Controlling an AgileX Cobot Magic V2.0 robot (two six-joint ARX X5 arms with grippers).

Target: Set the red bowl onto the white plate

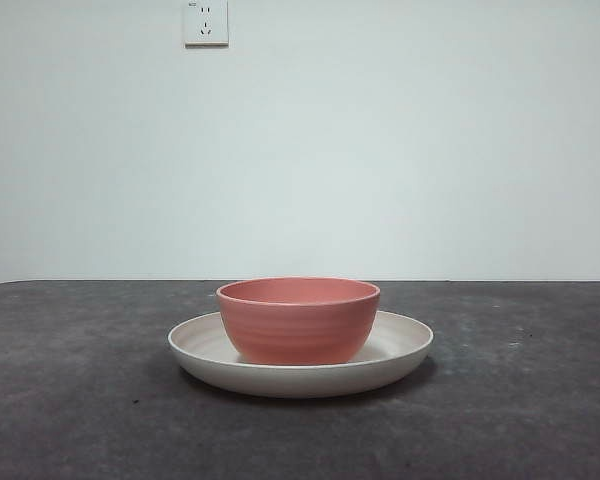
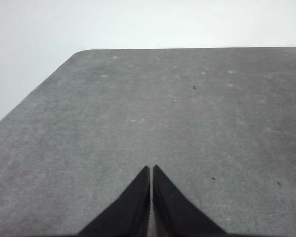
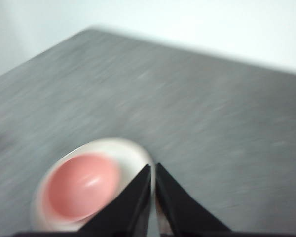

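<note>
The red bowl (image 1: 298,320) stands upright in the middle of the white plate (image 1: 400,345) on the dark table, with no arm showing in the front view. In the blurred right wrist view the red bowl (image 3: 81,186) and the white plate (image 3: 130,153) lie below my right gripper (image 3: 153,169), which is shut, holds nothing and is well above them. My left gripper (image 2: 151,170) is shut and empty over bare table, with neither bowl nor plate in its view.
The dark grey table (image 1: 80,400) ends at a white wall with a power socket (image 1: 206,22). The left wrist view shows the table's rounded far corner (image 2: 81,52).
</note>
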